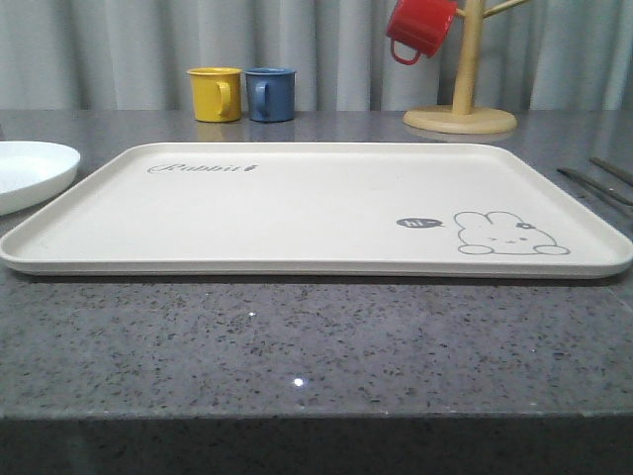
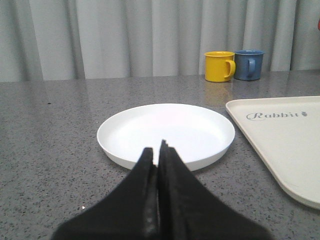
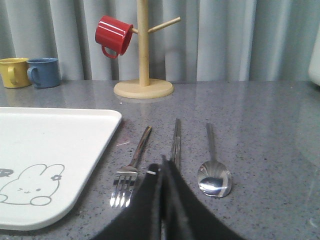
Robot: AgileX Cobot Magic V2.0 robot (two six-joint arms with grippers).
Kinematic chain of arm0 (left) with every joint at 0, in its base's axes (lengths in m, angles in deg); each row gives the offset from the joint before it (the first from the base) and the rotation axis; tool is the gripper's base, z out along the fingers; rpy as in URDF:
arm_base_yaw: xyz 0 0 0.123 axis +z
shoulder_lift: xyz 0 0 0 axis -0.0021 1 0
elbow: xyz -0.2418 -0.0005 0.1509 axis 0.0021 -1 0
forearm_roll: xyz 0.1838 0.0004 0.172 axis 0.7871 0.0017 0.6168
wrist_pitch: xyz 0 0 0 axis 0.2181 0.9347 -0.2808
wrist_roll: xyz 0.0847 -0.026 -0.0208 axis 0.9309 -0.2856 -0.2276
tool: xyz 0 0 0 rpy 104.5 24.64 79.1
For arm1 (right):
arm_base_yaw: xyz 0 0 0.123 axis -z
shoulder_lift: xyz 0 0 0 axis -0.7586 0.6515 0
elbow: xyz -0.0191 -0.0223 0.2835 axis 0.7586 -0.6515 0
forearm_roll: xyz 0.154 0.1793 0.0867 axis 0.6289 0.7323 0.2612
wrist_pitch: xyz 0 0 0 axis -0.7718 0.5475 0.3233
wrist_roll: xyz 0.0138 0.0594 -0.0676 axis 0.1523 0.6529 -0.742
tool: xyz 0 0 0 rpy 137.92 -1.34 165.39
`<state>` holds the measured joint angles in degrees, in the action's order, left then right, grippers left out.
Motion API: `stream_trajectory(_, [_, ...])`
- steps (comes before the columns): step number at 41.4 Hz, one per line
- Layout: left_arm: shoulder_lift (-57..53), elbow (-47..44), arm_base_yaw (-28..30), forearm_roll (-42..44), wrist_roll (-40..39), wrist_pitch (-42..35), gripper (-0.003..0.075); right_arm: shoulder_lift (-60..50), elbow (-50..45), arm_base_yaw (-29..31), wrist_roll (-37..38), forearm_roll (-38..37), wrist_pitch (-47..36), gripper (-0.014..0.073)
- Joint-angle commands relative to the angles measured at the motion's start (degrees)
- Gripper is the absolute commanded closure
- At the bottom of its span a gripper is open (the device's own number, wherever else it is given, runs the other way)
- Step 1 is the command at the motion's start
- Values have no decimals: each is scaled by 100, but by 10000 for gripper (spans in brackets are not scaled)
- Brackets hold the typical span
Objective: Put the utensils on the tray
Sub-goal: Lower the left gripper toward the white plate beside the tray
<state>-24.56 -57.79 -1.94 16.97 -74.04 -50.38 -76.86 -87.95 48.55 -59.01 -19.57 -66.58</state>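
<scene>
The cream tray [image 1: 297,213] with the rabbit drawing lies flat in the middle of the grey table, nothing on it. To its right, three silver utensils lie side by side on the counter: a fork [image 3: 131,171] nearest the tray [image 3: 60,145], straight chopsticks [image 3: 175,140] in the middle, a spoon [image 3: 214,176] farthest out. Thin ends of the utensils [image 1: 598,183] show at the front view's right edge. My right gripper [image 3: 162,167] is shut and empty, low over the near end of the chopsticks. My left gripper [image 2: 156,149] is shut and empty, just short of the white plate [image 2: 165,132].
A round white plate [image 1: 30,173] sits left of the tray. A yellow mug [image 1: 216,94] and a blue mug [image 1: 270,94] stand behind it. A wooden mug tree [image 1: 465,69] with a red mug [image 1: 417,28] hanging stands at the back right.
</scene>
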Motion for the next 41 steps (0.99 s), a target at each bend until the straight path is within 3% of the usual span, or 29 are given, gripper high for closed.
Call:
stream_trajectory(1, [-125, 17, -29, -9, -20, -476, 738, -97, -1, 47, -9, -74, -432, 662])
stream_trajectory(19, [-125, 17, -29, -9, -20, -476, 738, -97, -1, 47, -9, -74, -432, 662])
stream_trajectory(32, [-125, 17, -29, -21, -20, -905, 738, -97, 29, 47, -9, -69, -699, 662])
stream_trajectory(37, [-125, 204, -29, -32, -20, -1291, 738, -97, 402, 41, -9, 0, -524, 662])
stream_trajectory(41, [-114, 715, -29, -32, -20, -1020, 738, -97, 995, 41, -9, 0, 24, 662])
